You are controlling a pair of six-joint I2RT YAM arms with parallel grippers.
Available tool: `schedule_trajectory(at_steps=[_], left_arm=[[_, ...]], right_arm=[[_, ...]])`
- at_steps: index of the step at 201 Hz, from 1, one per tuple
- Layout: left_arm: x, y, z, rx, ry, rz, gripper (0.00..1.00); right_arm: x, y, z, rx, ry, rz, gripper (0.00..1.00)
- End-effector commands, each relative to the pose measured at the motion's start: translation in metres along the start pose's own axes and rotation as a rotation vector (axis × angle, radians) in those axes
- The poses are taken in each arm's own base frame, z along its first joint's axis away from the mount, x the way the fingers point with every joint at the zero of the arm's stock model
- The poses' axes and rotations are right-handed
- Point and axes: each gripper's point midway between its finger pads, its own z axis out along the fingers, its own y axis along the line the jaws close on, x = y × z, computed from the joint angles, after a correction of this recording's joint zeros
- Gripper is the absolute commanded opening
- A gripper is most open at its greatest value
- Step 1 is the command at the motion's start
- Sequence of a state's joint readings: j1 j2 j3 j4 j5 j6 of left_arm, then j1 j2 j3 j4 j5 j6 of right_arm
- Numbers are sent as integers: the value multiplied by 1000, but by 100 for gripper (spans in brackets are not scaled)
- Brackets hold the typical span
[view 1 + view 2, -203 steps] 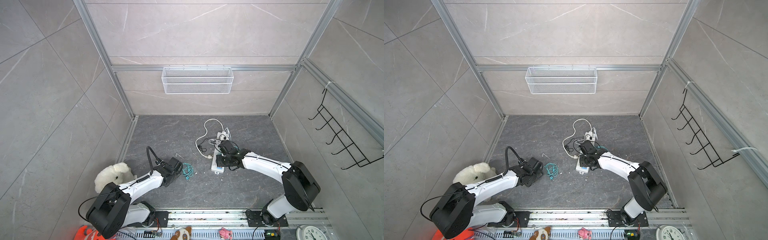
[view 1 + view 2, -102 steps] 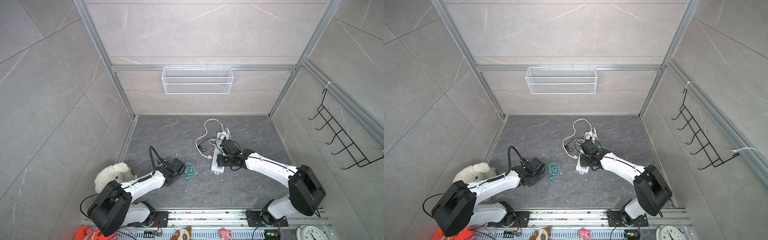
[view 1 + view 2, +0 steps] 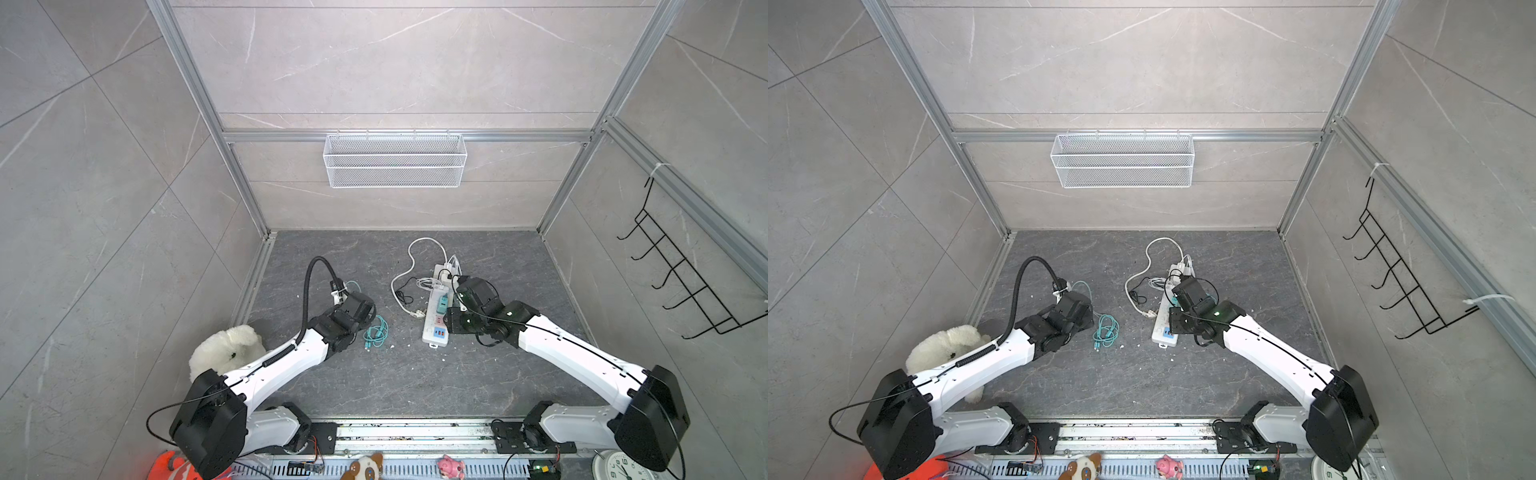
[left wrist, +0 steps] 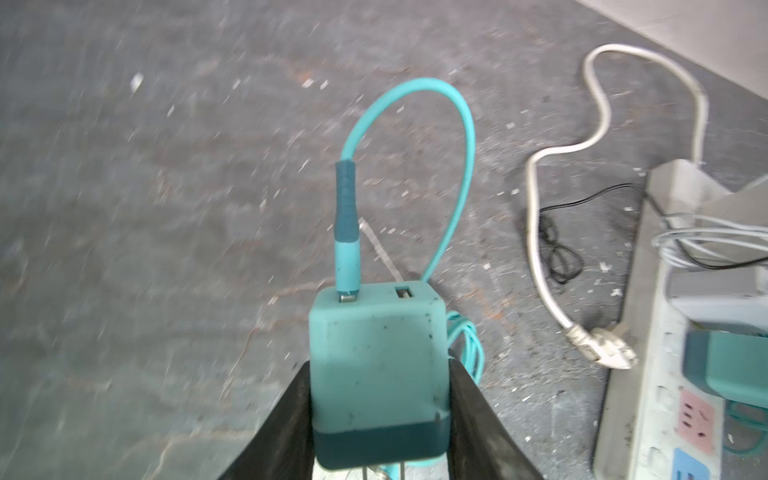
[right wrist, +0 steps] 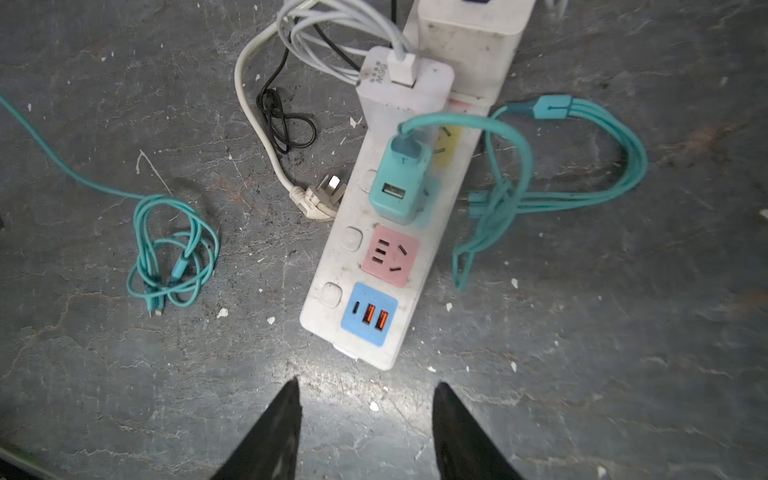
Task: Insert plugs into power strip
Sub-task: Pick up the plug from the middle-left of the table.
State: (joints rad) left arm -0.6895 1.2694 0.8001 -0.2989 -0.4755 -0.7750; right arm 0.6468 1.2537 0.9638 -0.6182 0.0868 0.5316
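- Two arms work the grey floor for me, one on each side of the single power strip [image 5: 332, 268].
- The left gripper [image 4: 380, 365] is clamped on one teal plug [image 4: 374, 332], its jaws pressing the plug's two flanks. The prongs point back toward the wrist and the two-port face points away.
- One teal cable [image 4: 346, 199] loops out of one of those two ports.
- In both top views the held plug sits well apart from the strip, to its left. One teal coil [image 5: 183, 253] lies on the floor between them.
- The right gripper [image 5: 366, 386] is spread with nothing between its fingers. It hovers over bare floor just short of the strip's near end.
- In the right wrist view I count three plugs seated on the strip: a second teal plug [image 5: 401, 183], one white plug [image 5: 399, 91] and one bigger white plug [image 5: 469, 33].
- One pink socket [image 5: 390, 255] is free, as is one blue USB panel [image 5: 369, 313] with two orange ports. One yellow socket [image 5: 446, 143] is half covered.
- The strip's far end is too small for me to count further.
- One pronged cord plug [image 5: 320, 197] lies unplugged just beside the strip, near one knot of black cable [image 5: 282, 120].
- One teal cable bundle [image 5: 552, 107] sprawls on the strip's other side.
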Motion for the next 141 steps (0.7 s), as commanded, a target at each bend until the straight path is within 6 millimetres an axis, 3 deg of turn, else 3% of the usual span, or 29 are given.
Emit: schedule_trajectory(at_steps=[1,29,53,96,115,141], left_arm=[[-29,-38,3,116,-95,117,31],[-36,-76,9,259,-132,201,30],[-39,-110,15,379,-149,281,30],[-30,-171,7,664,-191,414,30],[-26,-185,6,730,-212,446,30],[-19,-195,6,767,-214,475,30]], right_arm=[[1,-22,-27,106,-14,16,53],[1,-40,-48,194,-32,9,53],[-3,-41,-64,188,-50,13,52],[-12,1,-85,-59,-86,35,48],[-13,18,-83,-152,-75,45,46],[-12,27,-76,-192,-56,53,42]])
